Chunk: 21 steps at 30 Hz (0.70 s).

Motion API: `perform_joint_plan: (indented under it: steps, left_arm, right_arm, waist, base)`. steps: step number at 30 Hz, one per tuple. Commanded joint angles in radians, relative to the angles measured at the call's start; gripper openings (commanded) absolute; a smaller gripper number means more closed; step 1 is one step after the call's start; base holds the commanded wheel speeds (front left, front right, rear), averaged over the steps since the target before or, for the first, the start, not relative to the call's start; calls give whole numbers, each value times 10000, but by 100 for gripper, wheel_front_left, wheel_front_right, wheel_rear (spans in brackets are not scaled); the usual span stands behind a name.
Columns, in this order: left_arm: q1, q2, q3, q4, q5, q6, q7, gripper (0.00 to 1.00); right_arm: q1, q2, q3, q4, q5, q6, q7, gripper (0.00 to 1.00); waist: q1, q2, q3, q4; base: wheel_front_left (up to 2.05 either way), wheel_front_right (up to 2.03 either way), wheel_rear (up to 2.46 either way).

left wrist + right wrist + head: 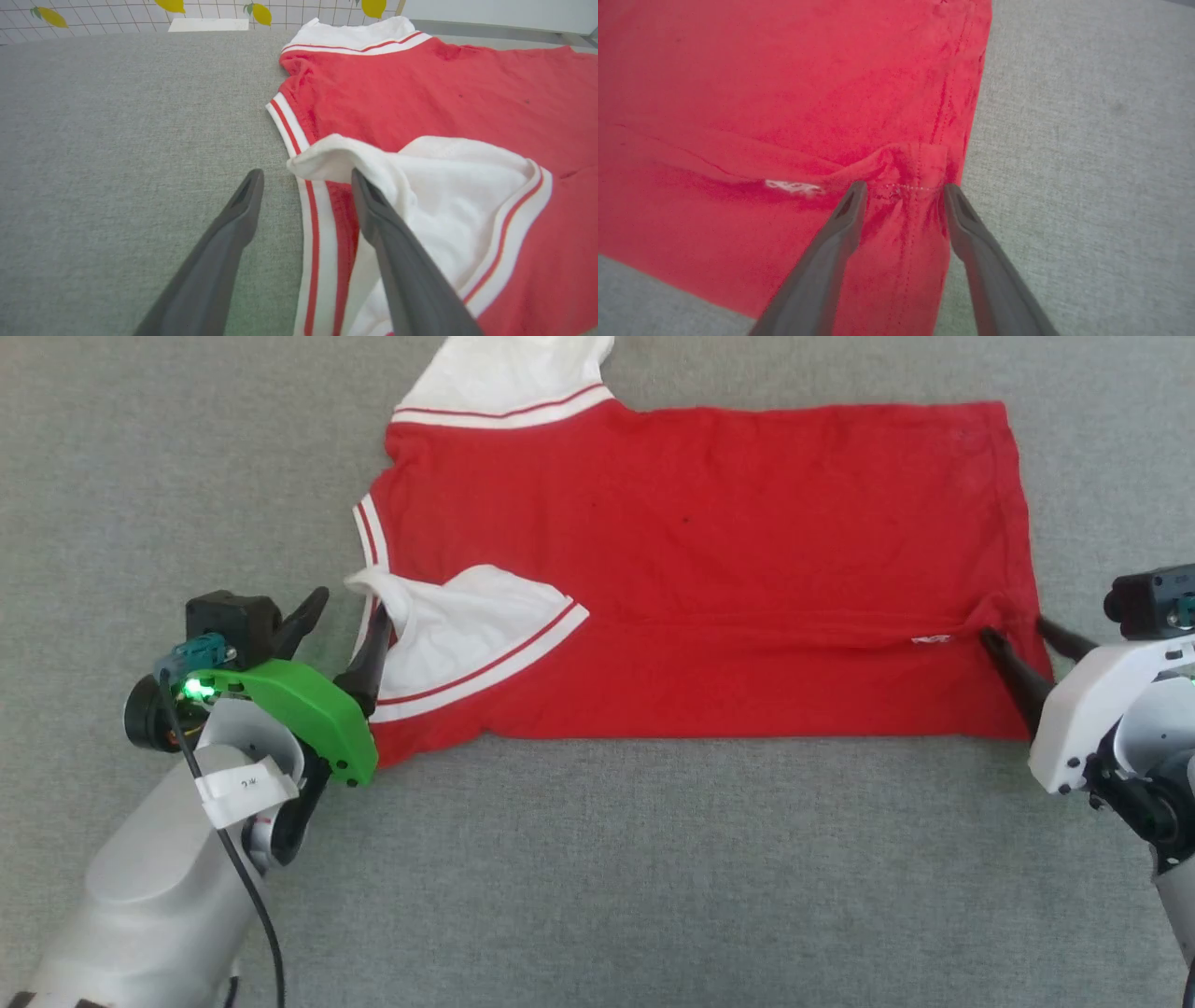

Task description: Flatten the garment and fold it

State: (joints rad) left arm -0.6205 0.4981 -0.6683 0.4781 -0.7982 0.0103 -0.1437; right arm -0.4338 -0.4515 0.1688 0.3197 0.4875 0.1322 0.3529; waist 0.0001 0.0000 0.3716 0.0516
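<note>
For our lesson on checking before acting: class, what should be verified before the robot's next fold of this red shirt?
1. The left gripper open, clamping nothing: ok.
2. The right gripper open: ok.
3. The garment folded over along its near side: ok.
4. The white sleeve lying flat: not ok, rumpled.
5. The hem by the right gripper smooth: not ok, bunched.
6. Which face lies up: cannot tell.
</note>
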Motion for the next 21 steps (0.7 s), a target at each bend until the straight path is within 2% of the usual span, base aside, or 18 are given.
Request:
perform_joint_plan:
  steps: [1, 8, 13, 16, 21]
  left_arm:
    - [-22, -167, 118, 107, -227, 83, -165, 100]
    - [872, -656, 841, -175, -1262, 561, -516, 100]
    - [1748, -604, 1218, -1216, -1629, 1480, -504, 100]
    - [2205, -464, 1011, -1947, -1604, 1888, -69, 100]
    - [2648, -19, 367, -2971, -1418, 2487, 1229, 100]
  right_arm:
    - [-47, 132, -111, -15, -70, -15, -89, 100]
    - [679, 652, -745, -458, -1074, -15, 422, 100]
    - [1300, 1618, -1951, -1114, -2413, -15, 1386, 100]
    - [1684, 2237, -2533, -1596, -3164, -15, 2014, 100]
    - [2144, 3148, -3341, -2449, -4230, -15, 2646, 100]
  waist:
    - [-1, 0, -245, 51]
    - [-1, 0, -860, 101]
    - [-1, 0, -1075, 128]
    - [-1, 0, -1138, 149]
    - [-1, 0, -1088, 134]
  base:
    - [0, 0, 0]
    - [0, 0, 0]
    - [0, 0, 0]
    - [0, 0, 0]
    - [0, 0, 0]
